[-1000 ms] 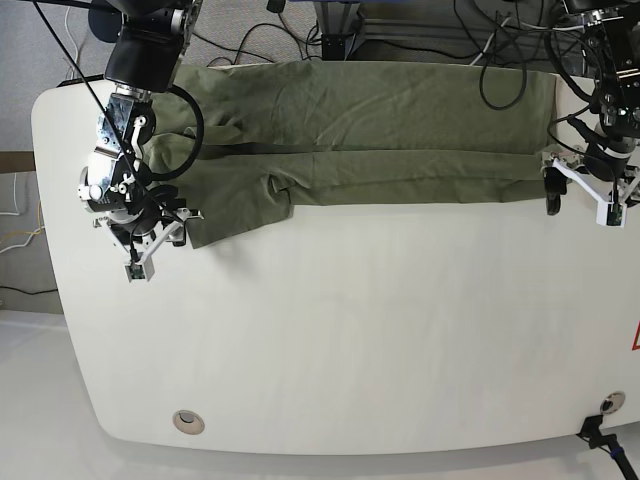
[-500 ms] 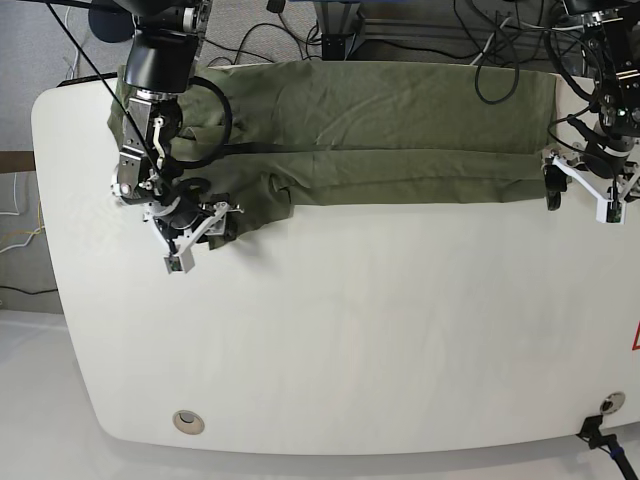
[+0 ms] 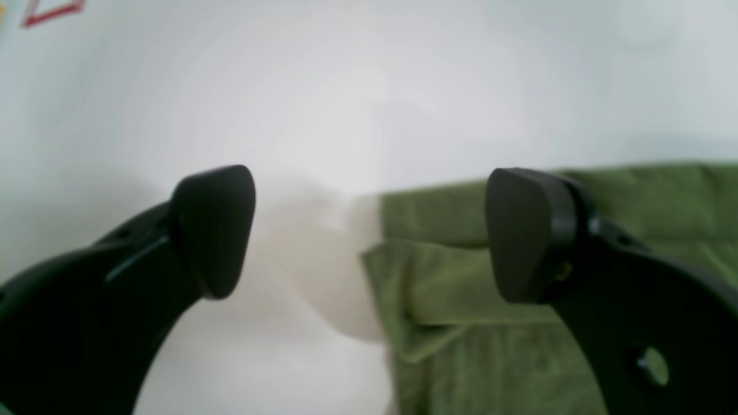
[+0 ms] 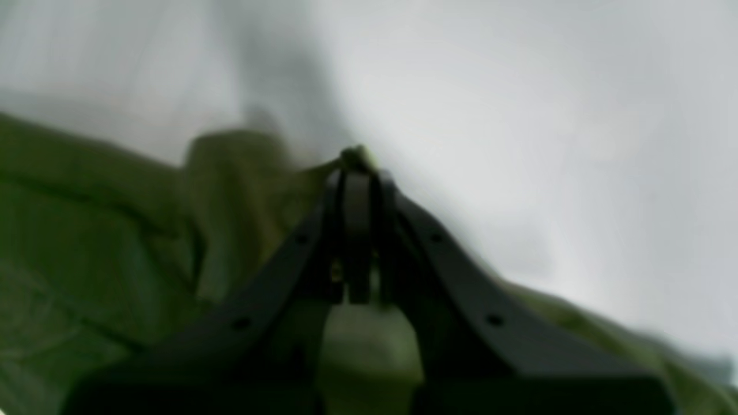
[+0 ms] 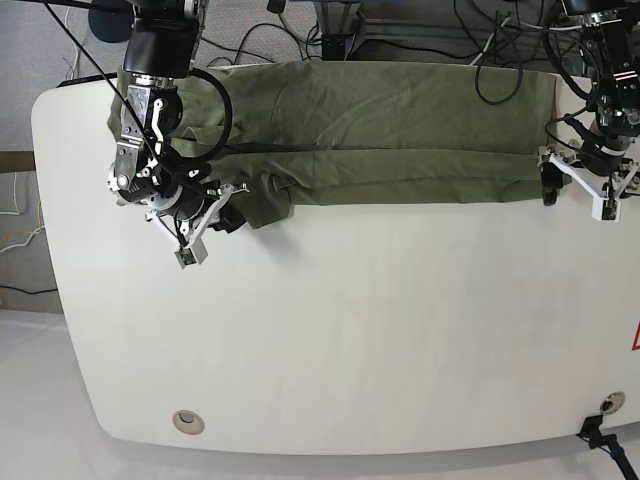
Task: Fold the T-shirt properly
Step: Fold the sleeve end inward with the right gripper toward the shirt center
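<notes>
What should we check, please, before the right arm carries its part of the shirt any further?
1. Right gripper shut on the shirt: ok, cloth shows pinched at its tips.
2. Left gripper open: ok, jaws stand wide apart with nothing between them.
3. Left gripper at the shirt's corner: ok, the corner lies just below and between the jaws in the left wrist view.
4. Shirt fully on the table: cannot tell, its far edge runs along the table's rim.
5. How many layers the right gripper holds: cannot tell, the right wrist view is blurred.
</notes>
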You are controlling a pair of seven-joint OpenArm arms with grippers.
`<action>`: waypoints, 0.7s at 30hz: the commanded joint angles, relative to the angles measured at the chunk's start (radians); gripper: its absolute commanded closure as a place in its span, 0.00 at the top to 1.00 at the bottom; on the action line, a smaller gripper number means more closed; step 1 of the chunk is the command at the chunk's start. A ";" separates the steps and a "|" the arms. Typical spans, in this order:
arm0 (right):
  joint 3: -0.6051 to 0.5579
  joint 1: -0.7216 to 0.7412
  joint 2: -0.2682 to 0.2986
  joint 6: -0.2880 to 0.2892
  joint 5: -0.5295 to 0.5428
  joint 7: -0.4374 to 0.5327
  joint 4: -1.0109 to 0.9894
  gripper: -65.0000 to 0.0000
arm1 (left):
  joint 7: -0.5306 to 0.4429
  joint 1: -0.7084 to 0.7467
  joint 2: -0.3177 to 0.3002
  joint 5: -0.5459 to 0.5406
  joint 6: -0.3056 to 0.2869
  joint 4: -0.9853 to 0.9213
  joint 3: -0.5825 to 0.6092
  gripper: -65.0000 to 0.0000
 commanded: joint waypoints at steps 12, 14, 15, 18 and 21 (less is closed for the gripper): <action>0.000 -0.253 0.111 0.026 0.475 -0.202 0.369 0.00 | -0.022 -0.013 -0.019 -0.005 0.003 0.014 0.031 0.92; 0.000 -0.302 0.153 0.025 0.555 -0.202 0.369 0.00 | -0.022 -0.020 -0.019 -0.004 0.003 0.012 0.031 0.92; -0.002 -0.323 0.173 0.023 0.591 -0.202 0.369 0.00 | -0.022 -0.022 -0.019 -0.004 0.003 0.012 0.031 0.92; -0.002 -0.369 0.203 0.023 0.622 -0.202 0.368 0.00 | -0.022 -0.023 -0.019 -0.004 0.003 0.012 0.031 0.92; -0.003 -0.400 0.229 0.023 0.624 -0.202 0.368 0.00 | -0.022 -0.023 -0.019 -0.004 0.004 0.012 0.052 0.92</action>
